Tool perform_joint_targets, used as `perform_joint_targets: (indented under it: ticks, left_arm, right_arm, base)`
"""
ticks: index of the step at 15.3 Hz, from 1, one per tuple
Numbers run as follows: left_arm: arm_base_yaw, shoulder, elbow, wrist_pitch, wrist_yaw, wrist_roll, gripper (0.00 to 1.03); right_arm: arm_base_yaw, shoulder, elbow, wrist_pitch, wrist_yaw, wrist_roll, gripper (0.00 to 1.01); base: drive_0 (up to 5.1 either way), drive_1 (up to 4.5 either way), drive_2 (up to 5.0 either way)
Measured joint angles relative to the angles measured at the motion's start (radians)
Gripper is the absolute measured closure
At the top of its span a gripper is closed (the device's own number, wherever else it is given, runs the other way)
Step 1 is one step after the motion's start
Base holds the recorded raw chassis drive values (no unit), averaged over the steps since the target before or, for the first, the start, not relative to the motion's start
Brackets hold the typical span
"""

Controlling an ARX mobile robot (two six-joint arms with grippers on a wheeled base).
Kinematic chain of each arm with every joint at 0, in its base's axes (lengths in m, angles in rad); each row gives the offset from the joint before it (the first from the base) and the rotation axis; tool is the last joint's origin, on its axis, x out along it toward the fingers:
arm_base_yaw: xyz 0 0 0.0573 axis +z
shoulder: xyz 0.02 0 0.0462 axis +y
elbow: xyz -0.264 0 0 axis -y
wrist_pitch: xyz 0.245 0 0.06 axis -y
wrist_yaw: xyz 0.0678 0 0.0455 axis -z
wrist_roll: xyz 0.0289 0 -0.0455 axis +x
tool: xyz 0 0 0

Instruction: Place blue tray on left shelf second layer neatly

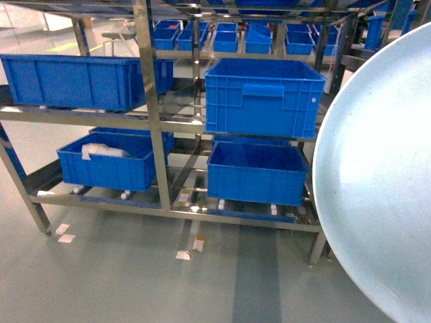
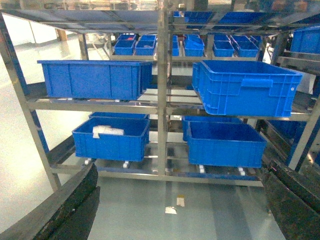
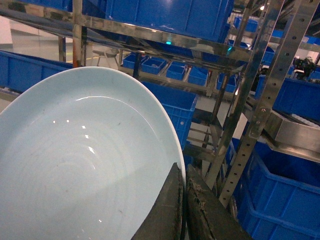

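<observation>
blue tray (image 3: 75, 165) tilted up close, its rim pinched by right hand (image 3: 184, 210); left hand (image 2: 175, 210) spread.

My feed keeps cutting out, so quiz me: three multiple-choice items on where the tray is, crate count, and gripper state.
1. Where is the blue tray?
A. On the floor
B. Held by the right gripper
C. Inside a crate

2. How many crates sit on the near rack in the head view?
A. Four
B. One
C. Nine

3. The left gripper is:
A. Open and empty
B. Shut on the tray
C. Shut on a crate

Answers: 1 B, its fingers pinch the rim. 2 A, two per tier. 3 A, fingers wide apart.
</observation>
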Motion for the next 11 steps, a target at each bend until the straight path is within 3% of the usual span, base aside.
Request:
perform_joint_targets:
  ticks: [11]
  left_arm:
    - [0.0, 0.0, 0.0, 0.0, 0.0, 0.0, 0.05]
  right_arm:
    - [0.0, 0.0, 0.0, 0.0, 0.0, 0.0, 0.99]
  base:
    - [-1.5, -1.54, -1.5]
